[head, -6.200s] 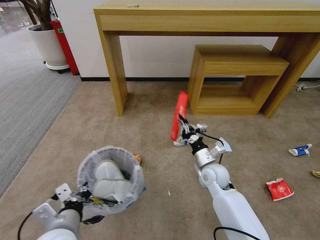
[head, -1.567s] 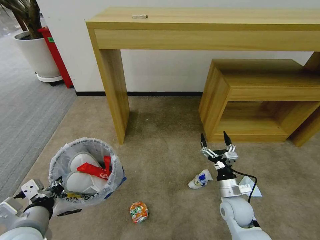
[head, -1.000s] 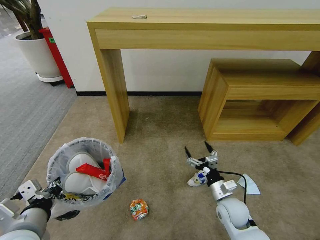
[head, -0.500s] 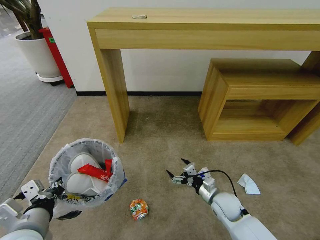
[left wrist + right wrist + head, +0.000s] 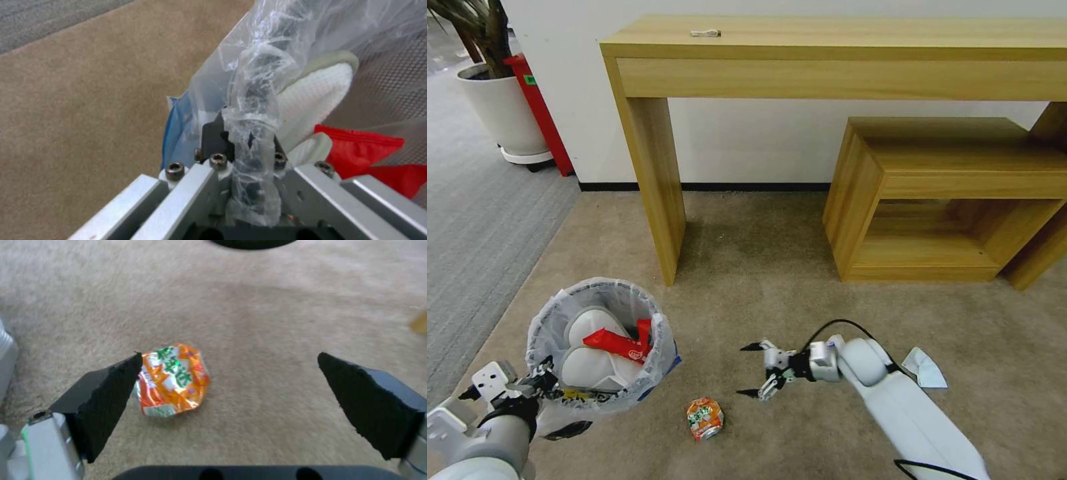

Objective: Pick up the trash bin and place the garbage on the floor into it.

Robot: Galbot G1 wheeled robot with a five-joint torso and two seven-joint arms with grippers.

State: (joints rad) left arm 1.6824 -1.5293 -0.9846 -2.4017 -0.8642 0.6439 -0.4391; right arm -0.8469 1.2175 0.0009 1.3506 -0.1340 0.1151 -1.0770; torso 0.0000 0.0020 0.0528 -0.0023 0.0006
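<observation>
The trash bin (image 5: 602, 339), lined with a translucent bag, hangs low over the beige floor (image 5: 760, 280) at lower left. My left gripper (image 5: 542, 385) is shut on its rim and bag (image 5: 249, 140). Inside lie two white slippers (image 5: 587, 363) and a red wrapper (image 5: 617, 343). A crushed orange can (image 5: 705, 418) lies on the carpet to the right of the bin. My right gripper (image 5: 752, 370) hovers low, open and empty, just up and right of the can. In the right wrist view the can (image 5: 173, 378) sits close by one black fingertip (image 5: 106, 396), off the middle of the gap.
A white scrap of paper (image 5: 924, 368) lies on the carpet to the right of my right arm. A tall wooden table (image 5: 827, 53) and a low wooden shelf (image 5: 947, 193) stand against the wall. Grey carpet, a planter (image 5: 500, 107) and a red object are at far left.
The red wrapper held six seconds ago now lies in the bin. My open right gripper has swung down and left from above a crumpled blue-white wrapper toward the can. The bin stays held.
</observation>
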